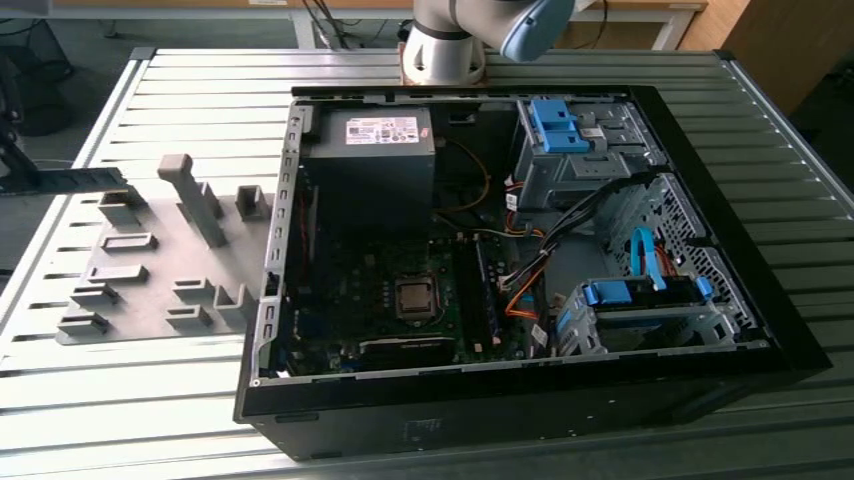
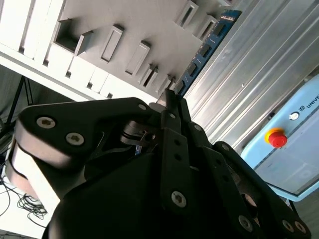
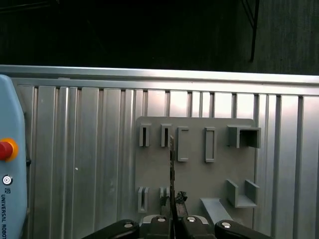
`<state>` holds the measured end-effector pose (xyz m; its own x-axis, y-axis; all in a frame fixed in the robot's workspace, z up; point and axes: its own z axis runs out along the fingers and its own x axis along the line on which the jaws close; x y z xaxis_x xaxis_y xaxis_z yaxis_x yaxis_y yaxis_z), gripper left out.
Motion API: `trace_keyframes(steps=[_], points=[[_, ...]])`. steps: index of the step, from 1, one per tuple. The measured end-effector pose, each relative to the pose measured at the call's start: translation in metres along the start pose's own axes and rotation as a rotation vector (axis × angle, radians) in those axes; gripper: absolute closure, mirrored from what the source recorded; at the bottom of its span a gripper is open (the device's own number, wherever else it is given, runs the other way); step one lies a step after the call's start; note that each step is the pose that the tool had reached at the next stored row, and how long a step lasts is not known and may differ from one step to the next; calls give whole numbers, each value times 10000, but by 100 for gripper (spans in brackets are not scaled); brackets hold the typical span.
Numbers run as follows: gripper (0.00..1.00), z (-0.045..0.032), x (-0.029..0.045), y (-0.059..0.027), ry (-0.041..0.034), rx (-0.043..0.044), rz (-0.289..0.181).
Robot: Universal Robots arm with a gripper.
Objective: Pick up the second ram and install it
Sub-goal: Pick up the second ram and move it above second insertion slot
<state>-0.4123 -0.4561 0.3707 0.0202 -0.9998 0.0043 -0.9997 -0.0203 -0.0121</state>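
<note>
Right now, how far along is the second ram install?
Done: the pick. The second ram is out of the grey holder plate.
In hand: the gripper is shut on it, holding it edge-on high above the plate.
Left: the install. The stick is not yet at the open PC case.

Open computer case (image 1: 534,412), grey holder plate (image 1: 167,262), slatted metal table (image 1: 120,400)

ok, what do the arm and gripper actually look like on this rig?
The arm is a silver-grey tube with a light blue joint cap. The gripper is matte black, built from flat angular linkage bars pinned with silver screw heads. A pale grey rounded housing sits behind it.
</note>
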Motion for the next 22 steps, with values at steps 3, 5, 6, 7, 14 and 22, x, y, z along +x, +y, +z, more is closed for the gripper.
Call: trace_keyframes(steps=[3,5,6,7,14,22], points=[[86,-98,-1,-1,0,1,1],[86,-162,-2,-2,-1,1,0],[86,-192,-2,-3,-1,1,0],[86,-219,-2,-3,-1,1,0],[86,-280,-2,-4,-2,3,0],[86,-285,-3,-15,0,-1,0]])
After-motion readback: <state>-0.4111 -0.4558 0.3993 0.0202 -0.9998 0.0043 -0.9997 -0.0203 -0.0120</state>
